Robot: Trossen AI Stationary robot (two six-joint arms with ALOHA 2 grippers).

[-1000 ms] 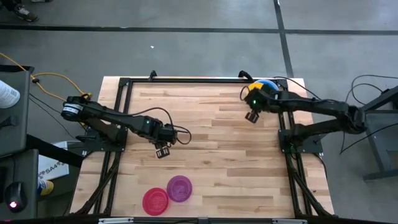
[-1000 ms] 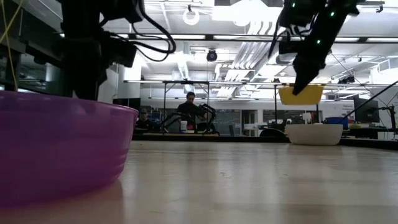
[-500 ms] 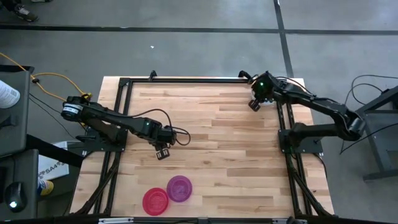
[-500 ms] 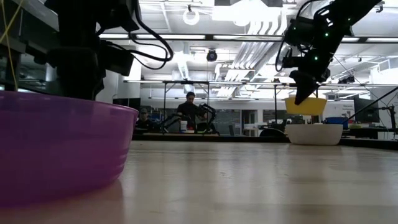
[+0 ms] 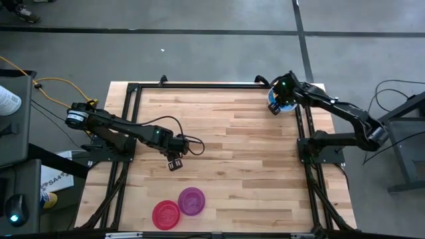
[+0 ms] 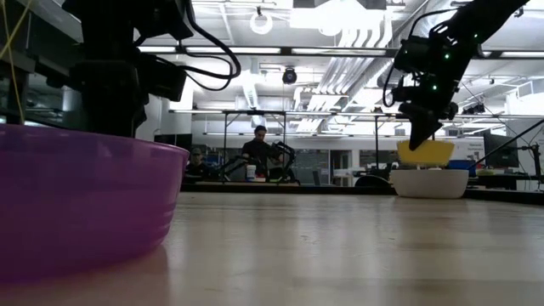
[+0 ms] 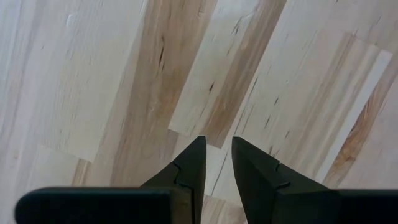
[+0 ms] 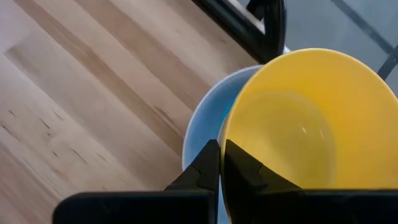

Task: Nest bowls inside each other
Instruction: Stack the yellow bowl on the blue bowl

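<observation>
My right gripper [image 6: 419,140] is at the table's far right corner, shut on a yellow bowl [image 8: 305,124]. That bowl hangs low over a blue bowl [image 8: 205,127], which sits inside a white bowl [image 6: 429,182]. Whether the yellow bowl touches the blue one, I cannot tell. A red bowl [image 5: 165,214] and a purple bowl [image 5: 192,200] stand side by side on the table near its front edge. My left gripper [image 7: 217,155] hovers over bare wood at left of centre, fingers a little apart with nothing between them. My right gripper pinches the yellow bowl's rim [image 8: 222,134] between its two fingers, one finger inside the bowl and one outside. The fingers slant down from above. The bowl hangs tilted from that one spot on its rim, over the blue bowl.
A black metal frame [image 5: 212,85] runs along the table's far edge and down both sides, close to the stacked bowls. Bare wood lies between the two arms. The purple bowl [image 6: 76,204] fills the low view's left side.
My right gripper has carried the yellow bowl toward the table's far right corner and down, rolling as it went. The bowl, earlier hanging high beside the white bowl, now hangs just over the stack. My left gripper has sunk slightly.
</observation>
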